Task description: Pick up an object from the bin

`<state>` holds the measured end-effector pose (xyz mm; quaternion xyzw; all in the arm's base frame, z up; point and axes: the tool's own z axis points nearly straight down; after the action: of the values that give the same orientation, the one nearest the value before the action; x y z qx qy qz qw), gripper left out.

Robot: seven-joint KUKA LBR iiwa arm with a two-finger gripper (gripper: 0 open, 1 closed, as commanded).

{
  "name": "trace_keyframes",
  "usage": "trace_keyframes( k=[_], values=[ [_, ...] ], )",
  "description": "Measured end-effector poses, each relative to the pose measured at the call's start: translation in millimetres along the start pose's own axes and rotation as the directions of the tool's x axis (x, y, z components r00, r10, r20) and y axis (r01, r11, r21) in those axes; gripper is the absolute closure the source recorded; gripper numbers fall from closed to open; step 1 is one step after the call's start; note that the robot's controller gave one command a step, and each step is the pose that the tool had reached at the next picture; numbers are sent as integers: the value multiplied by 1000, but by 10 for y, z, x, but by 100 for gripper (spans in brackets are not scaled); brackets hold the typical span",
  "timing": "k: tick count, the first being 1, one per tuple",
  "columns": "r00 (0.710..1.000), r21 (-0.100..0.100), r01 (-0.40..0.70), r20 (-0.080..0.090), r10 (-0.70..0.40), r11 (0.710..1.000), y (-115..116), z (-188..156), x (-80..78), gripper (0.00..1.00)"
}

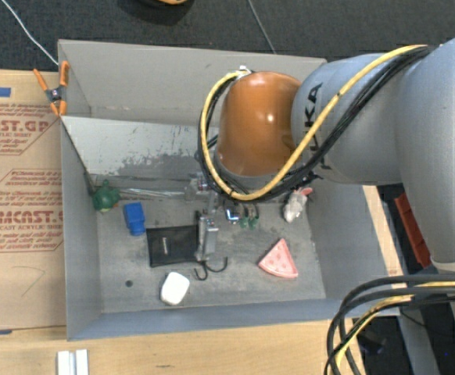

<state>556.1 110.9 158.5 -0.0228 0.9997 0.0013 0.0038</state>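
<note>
My gripper (207,244) hangs below the arm's orange cover, near the middle of the bin floor. It stands at the right edge of a flat black square (169,246), touching or just above it. A white rounded lump (174,288) lies a little in front of the black square. Right of the gripper rests a pink wedge (278,260) shaped like a slice. A blue block (134,218) sits just left of the black square.
A green ball on a clear stick (105,199) lies at the left wall. A small white thing (294,207) and a small green and blue bit (247,222) lie under the arm at the right. The arm covers the bin's back right.
</note>
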Motion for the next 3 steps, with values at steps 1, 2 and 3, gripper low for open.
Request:
trace_keyframes(
  k=[1,2,3],
  values=[
    [977,6,-214,-15,215,977,17,907,69,0],
    [1000,-1,6,0,-6,1000,-26,890,105,0],
    [977,4,-214,-14,214,977,23,905,65,100]
  ],
)
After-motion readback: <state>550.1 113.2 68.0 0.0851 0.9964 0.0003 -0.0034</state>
